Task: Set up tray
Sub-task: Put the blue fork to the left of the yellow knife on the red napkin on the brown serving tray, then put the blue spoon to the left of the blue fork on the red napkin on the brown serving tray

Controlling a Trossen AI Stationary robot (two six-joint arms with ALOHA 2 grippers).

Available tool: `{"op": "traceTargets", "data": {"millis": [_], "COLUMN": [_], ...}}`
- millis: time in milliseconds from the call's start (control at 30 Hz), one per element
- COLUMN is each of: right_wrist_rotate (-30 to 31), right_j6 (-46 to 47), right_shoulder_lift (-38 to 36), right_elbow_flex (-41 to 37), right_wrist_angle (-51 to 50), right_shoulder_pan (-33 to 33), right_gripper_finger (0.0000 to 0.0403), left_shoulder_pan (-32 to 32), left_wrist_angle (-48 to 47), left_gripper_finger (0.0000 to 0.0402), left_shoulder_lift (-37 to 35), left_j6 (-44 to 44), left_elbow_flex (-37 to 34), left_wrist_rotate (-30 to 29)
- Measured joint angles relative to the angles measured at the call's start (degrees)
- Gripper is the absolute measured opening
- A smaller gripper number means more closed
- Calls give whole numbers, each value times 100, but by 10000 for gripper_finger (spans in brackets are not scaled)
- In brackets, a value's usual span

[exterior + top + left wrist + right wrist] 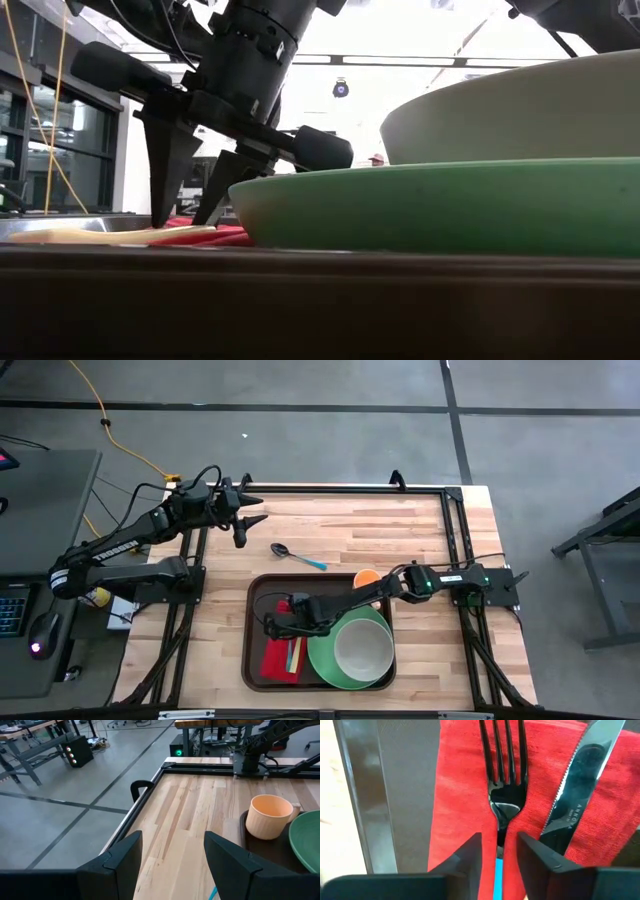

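While hovering low inside the dark brown rimmed plastic tray, right gripper narrowly parted astride the black metal fork on the red cloth napkin; left gripper wide, beyond the tray's far rim.

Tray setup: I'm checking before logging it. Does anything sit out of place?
Yes. The spoon lies on the bare table outside the tray, while the fork and knife rest on the red napkin inside.

You see pale, smooth planked wood on the table. The tray looks like dark brown, faintly shiny plastic. The red napkin is rough woven cloth; the fork and knife are glossy polished metal.
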Motion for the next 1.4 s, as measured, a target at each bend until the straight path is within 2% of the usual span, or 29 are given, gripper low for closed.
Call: {"op": "traceTargets", "data": {"millis": [300,500,800,900,1133,1400], "right_wrist_rotate": [140,267,550,665,698,460], "right_j6": [-198,-353,-661,-982,-2911,-5970], "right_shoulder_lift": [0,-63,-312,-409,-838,-1571], "right_elbow_flex": [0,0,2,2,2,2], "right_wrist_angle": [273,294,-232,-227,-423,-823], "right_shoulder_pan": [-28,-48,-110,-162,-564,-1335], "right_gripper_finger": [134,134,134,134,134,134], "left_shoulder_pan": [0,0,1,1,0,0], "left_wrist_angle": [0,0,0,0,0,1], "left_gripper_finger": [241,241,241,241,241,241], "left_shoulder_lift": [0,0,0,2,2,2], "left_j6": [-2,-2,-4,-4,-3,126], "left_elbow_flex": [0,0,0,-1,-2,-2], "left_wrist_rotate": [4,9,125,250,691,1084]}}
